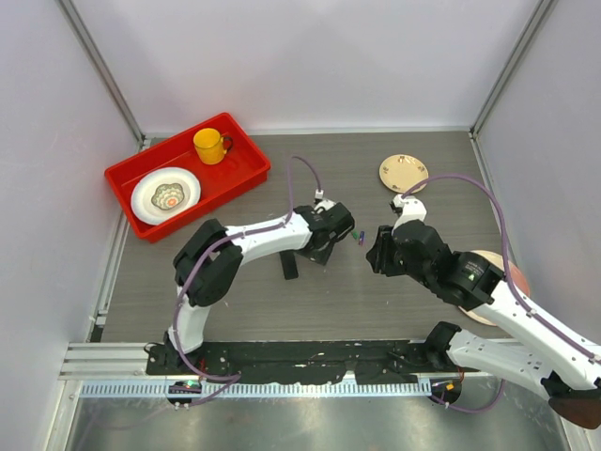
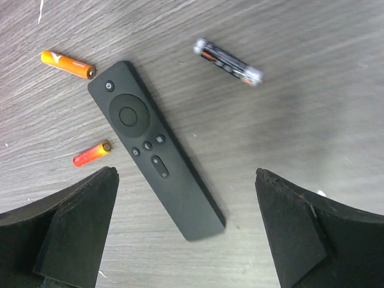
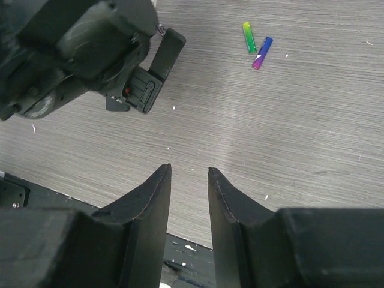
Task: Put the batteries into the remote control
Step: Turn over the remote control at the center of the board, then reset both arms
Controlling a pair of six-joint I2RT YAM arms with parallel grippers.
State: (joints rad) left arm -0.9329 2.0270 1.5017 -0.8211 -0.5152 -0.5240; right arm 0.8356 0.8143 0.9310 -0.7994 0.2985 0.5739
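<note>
- The left gripper point(image 2: 186, 177) is poised above the table point(image 2: 312, 126), its jaws spread wide and nothing held
- An orange battery point(image 2: 67, 64) and an orange-red battery point(image 2: 92, 154) lie loose just beside the button end of the remote control point(image 2: 155, 150), which lies flat, buttons up, between the jaws
- The battery bay is judged to be on the hidden underside, so the remote control is best gripped across its narrow width and turned over first
- A dark silver battery point(image 2: 228, 62) lies apart, to the right
- A green battery point(image 3: 248, 37) and a purple-blue battery point(image 3: 262, 53) lie side by side, nearly touching
- The right gripper point(image 3: 189, 171) is empty, its jaws parted by a narrow gap; it is best used to steady the remote control
</note>
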